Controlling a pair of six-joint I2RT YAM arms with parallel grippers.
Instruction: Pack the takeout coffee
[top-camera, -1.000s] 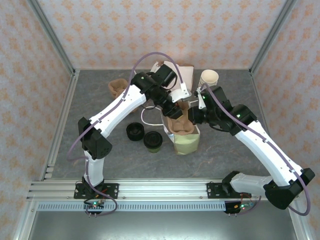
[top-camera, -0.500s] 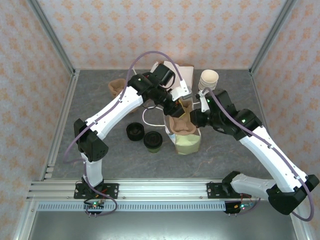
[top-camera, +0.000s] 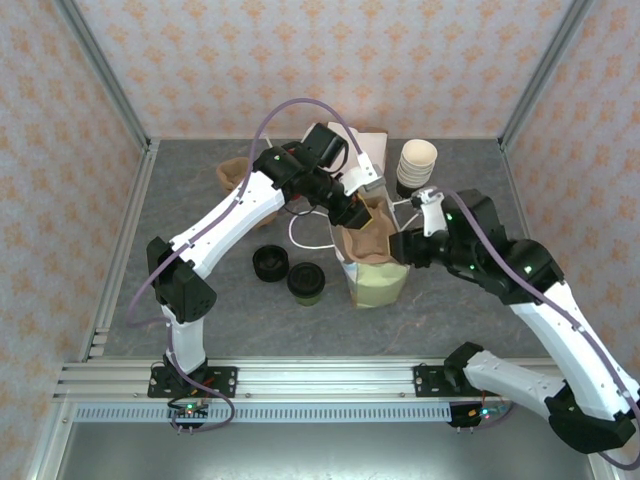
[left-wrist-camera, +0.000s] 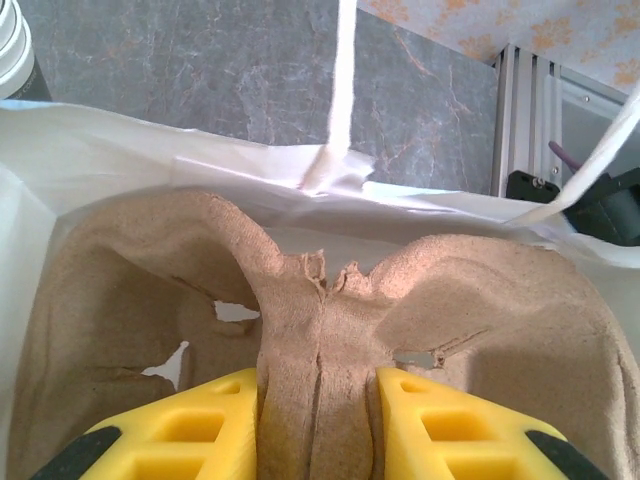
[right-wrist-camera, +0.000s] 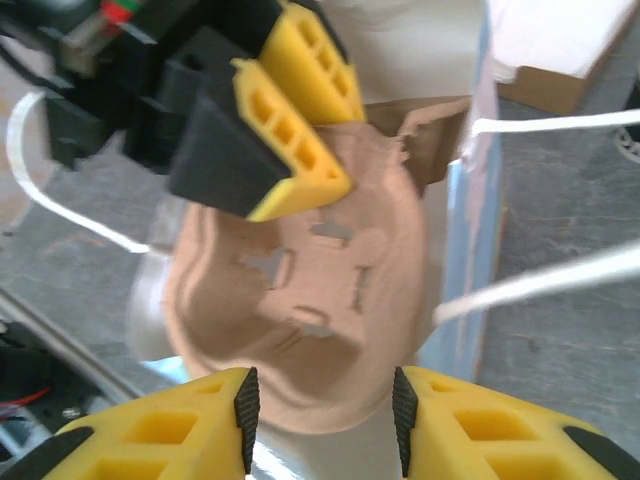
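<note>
The takeout coffee (top-camera: 306, 283) stands upright on the worktop (top-camera: 210, 319), an olive-green cup with its black lid on. It sits just left of the bag (top-camera: 378, 288) and outside it, with nothing holding it. A squat black pile of lids (top-camera: 270, 263) is close by on its left.

The bag is pale, stands open at the top, and has a brown pulp cup carrier (top-camera: 365, 243) inside its mouth. One of its white handles (top-camera: 298, 232) loops out over the worktop to the left.

My left gripper (left-wrist-camera: 320, 400) reaches into the bag from the far side. Its yellow fingers are closed most of the way onto the carrier's raised middle ridge, one pad against each side of it.

My right gripper (right-wrist-camera: 322, 420) is at the bag's right side. Its jaws are partway apart, with the near rim of the carrier and the bag's edge lying between them. From my wrist view I cannot tell whether the pads press on anything or stand free.

Beyond the bag, a nested stack of cups (top-camera: 417, 163) stands to the right at the back of the worktop. A carton (top-camera: 372, 143) lies behind my left wrist, and another brown pulp piece (top-camera: 232, 175) lies at the back left.
</note>
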